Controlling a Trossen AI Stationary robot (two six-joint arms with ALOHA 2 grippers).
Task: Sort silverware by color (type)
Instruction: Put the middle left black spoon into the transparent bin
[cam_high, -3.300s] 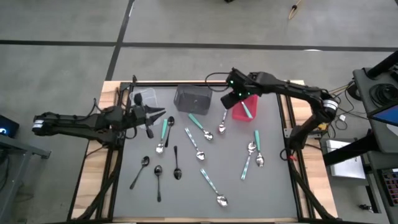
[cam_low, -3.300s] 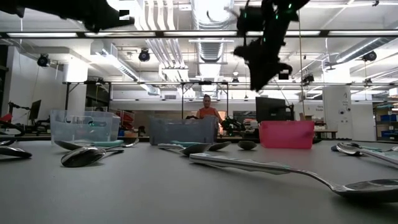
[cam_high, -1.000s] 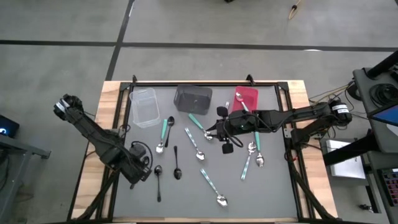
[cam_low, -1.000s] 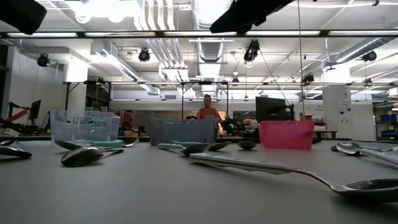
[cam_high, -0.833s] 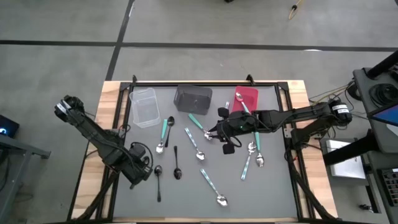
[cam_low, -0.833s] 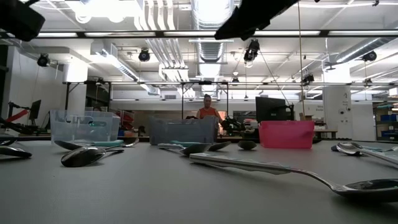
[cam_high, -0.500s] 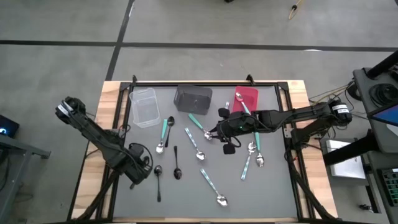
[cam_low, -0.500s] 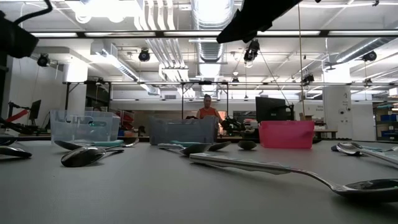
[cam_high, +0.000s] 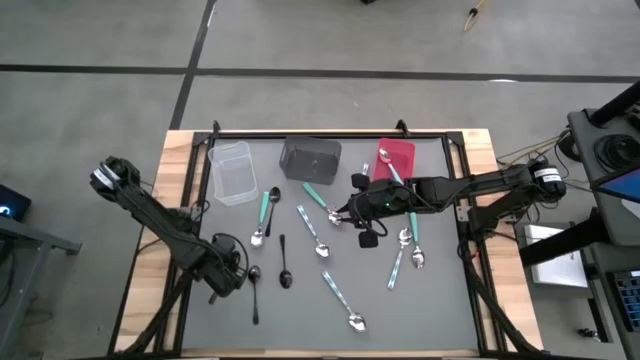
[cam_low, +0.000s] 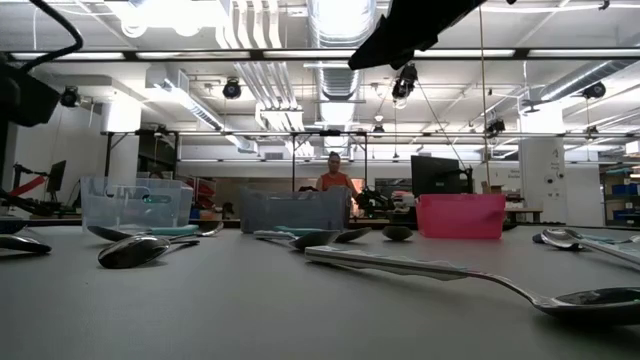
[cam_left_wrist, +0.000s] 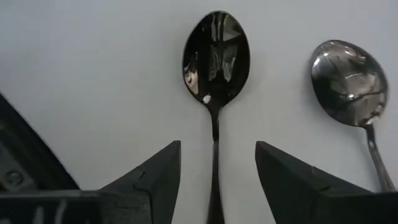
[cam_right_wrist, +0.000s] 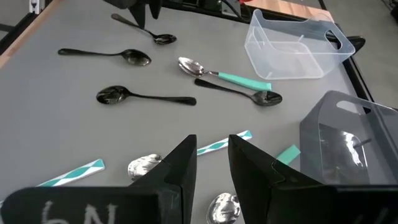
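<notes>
Your left claw hangs spread apart astride the handle of a glossy all-black spoon lying on the grey mat, untouched between the fingers, while your right claw waits mid-table, slightly parted, empty.

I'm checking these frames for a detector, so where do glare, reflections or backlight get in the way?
Left wrist view: the black spoon mirrors the ceiling lights in its bowl. Low view: bright ceiling fixtures backlight the arms into silhouettes, and the nearest spoon looks stretched and soft. Right wrist view: the clear bin shows glare along its rim. High view: even light.
</notes>
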